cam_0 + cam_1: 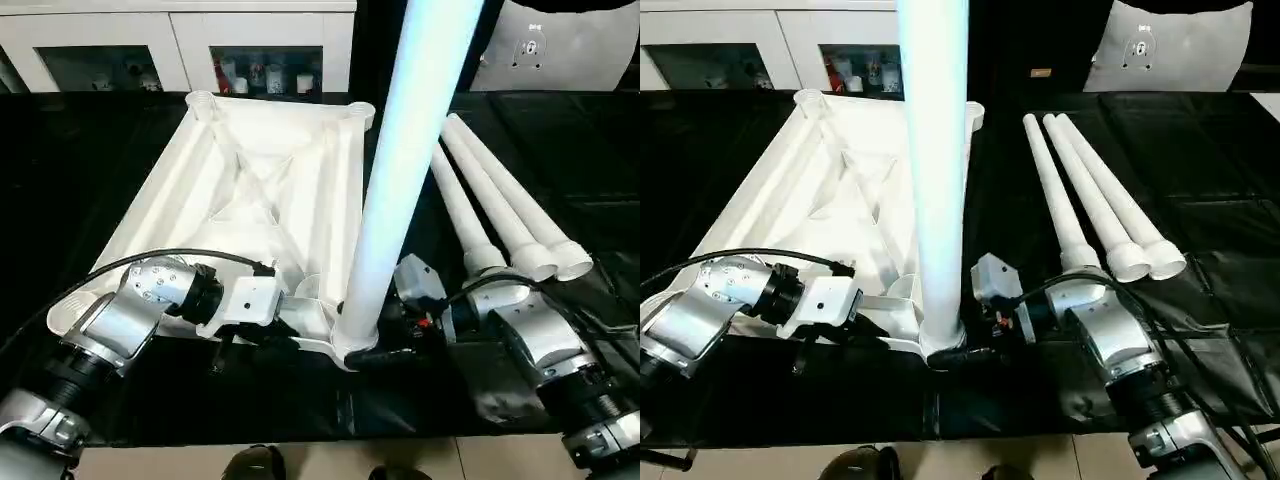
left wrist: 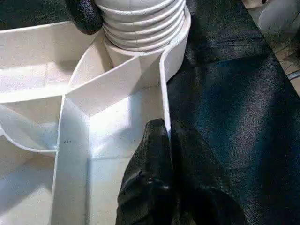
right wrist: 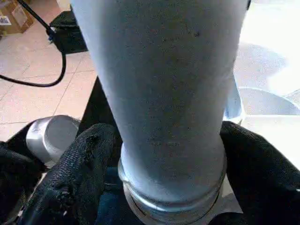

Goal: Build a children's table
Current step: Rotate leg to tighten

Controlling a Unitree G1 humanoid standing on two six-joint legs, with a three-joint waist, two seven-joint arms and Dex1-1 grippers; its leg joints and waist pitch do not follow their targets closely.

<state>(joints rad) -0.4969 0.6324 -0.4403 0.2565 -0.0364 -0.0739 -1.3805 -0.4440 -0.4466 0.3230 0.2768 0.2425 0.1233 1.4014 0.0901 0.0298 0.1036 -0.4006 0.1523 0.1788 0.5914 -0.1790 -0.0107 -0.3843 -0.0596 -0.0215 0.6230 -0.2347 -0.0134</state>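
The children's table top [image 1: 250, 170] lies upside down on the black-covered work table, ribs and corner sockets facing up. One white leg [image 1: 400, 170] stands upright in the near right corner socket. My right gripper [image 1: 943, 350] is open around that leg's base, a black finger [image 3: 82, 164] on each side. My left gripper [image 2: 168, 129] is shut on the thin rim wall of the top beside that socket. The leg's ribbed end [image 2: 140, 23] sits in the socket. Three more legs [image 1: 500, 210] lie side by side to the right.
White cabinets with glass doors [image 1: 265, 65] stand behind the work table, and a white fabric item [image 1: 570, 50] sits at the far right. The table's front edge [image 1: 400, 435] runs just below my forearms. A cardboard box [image 3: 14, 16] and a black cable [image 3: 42, 82] lie on the tiled floor.
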